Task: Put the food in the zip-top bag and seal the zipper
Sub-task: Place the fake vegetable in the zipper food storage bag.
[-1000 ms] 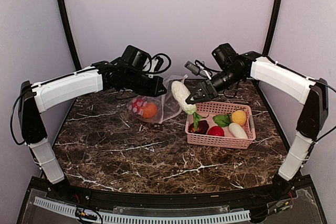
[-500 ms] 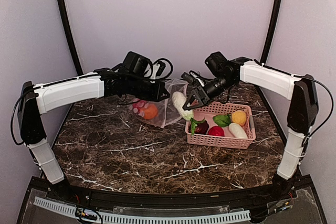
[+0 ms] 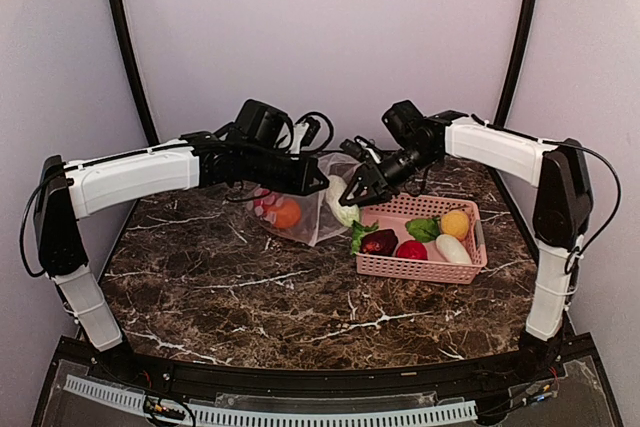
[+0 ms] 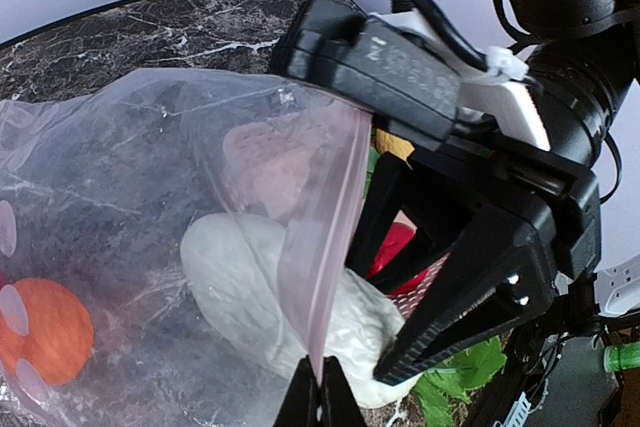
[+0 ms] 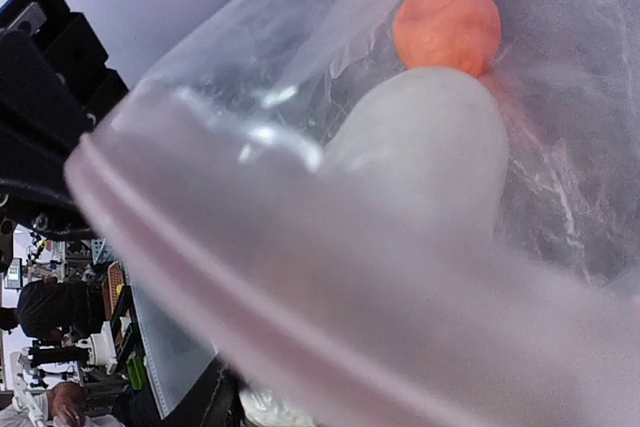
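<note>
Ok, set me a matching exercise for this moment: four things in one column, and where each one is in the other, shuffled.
Things:
1. orange toy fruit
2. white toy vegetable
3. zipper
4. dark maroon toy piece

Places:
A. pinched in the left claw
B. lying in the pink basket
C. inside the zip-top bag
D. gripped by the right claw, at the bag's mouth

Pairs: 1-C, 2-D, 3-A, 4-B.

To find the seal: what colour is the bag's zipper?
The zipper is pale pink; clearest in left wrist.
</note>
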Controlling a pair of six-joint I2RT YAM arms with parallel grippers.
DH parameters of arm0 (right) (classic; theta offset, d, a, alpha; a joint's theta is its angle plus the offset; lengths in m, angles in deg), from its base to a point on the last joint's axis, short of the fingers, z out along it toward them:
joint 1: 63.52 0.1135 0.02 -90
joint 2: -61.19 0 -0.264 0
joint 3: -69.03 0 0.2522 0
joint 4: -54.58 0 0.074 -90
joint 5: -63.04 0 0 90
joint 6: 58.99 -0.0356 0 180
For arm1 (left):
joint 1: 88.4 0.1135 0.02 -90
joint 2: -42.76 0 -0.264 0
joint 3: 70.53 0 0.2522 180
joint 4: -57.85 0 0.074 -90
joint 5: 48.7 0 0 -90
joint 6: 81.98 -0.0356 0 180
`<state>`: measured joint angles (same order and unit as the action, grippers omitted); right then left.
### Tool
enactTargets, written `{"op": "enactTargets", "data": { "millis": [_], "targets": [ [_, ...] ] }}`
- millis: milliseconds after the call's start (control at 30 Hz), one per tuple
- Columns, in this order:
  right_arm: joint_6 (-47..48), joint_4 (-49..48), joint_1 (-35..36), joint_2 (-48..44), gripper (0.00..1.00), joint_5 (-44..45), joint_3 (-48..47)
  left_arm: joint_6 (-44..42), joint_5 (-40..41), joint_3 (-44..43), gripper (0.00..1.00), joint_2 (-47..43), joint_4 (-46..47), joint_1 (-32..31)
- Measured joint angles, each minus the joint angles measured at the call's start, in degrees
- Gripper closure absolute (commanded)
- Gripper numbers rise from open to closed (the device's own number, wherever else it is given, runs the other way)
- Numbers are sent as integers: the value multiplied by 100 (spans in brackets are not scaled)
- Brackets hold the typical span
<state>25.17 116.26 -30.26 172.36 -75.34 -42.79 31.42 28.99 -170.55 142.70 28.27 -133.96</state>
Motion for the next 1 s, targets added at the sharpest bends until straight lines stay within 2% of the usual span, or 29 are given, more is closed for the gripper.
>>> {"op": "enactTargets", "data": {
  "millis": [267, 333, 367, 400, 533, 800, 1000],
  "targets": [
    [-632, -249, -4, 157, 55, 109, -164, 24, -35, 0, 99, 0, 7, -57],
    [-737, -354, -4, 164, 47, 111, -232, 52, -42, 0, 99, 0, 31, -66],
    [-791, -407, -4, 164, 38, 114, -251, 87, -44, 0, 99, 0, 57, -72],
    [-822, -457, -4, 164, 34, 133, -269, 120, -48, 0, 99, 0, 85, -74],
    [-835, -538, -24, 225, 29, 188, -382, 295, -70, 0, 99, 0, 229, -74],
    [-437, -463, -66, 90, 29, 295, -391, 466, 24, 7, 99, -33, 352, -79],
    [319, -378, -101, -850, 43, 586, -61, 503, 173, 105, 99, -81, 389, -46]
  ]
}}
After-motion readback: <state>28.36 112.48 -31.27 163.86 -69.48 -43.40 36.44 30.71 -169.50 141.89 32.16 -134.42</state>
